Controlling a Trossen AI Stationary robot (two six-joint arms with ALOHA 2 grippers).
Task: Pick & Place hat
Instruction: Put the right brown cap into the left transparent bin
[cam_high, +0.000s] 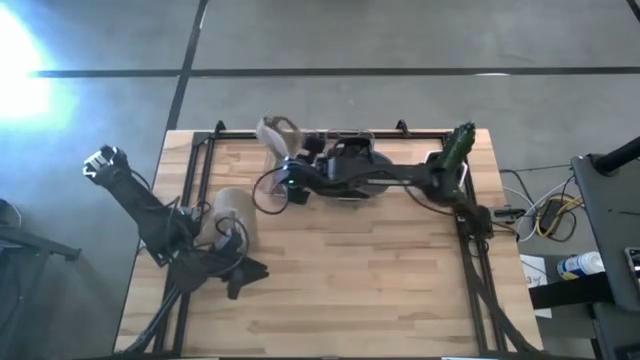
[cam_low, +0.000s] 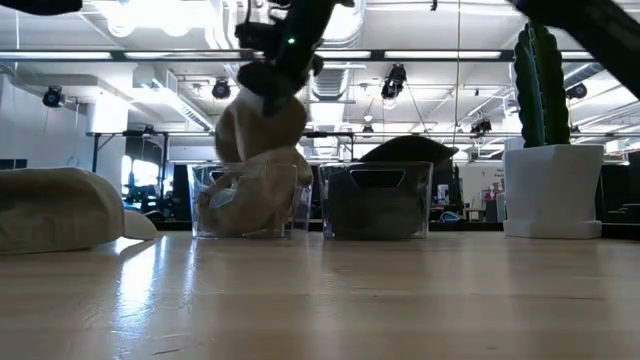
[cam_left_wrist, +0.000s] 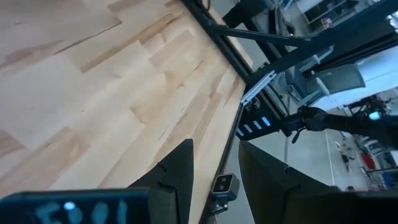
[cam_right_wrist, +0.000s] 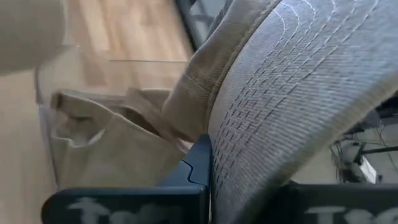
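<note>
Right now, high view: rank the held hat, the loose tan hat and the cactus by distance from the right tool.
1. held hat: in the right tool, at the back.
2. loose tan hat: lying to the left, nearer the front.
3. cactus: back right corner.

A robotics lab or workshop, probably: in the low view's background, exposed ceiling ducts (cam_low: 330, 25), track spotlights (cam_low: 397, 78) and strip lighting. The high view shows polished concrete floor (cam_high: 400, 35) around a framed wooden bench (cam_high: 350, 260), cables (cam_high: 535, 215) at right.
</note>
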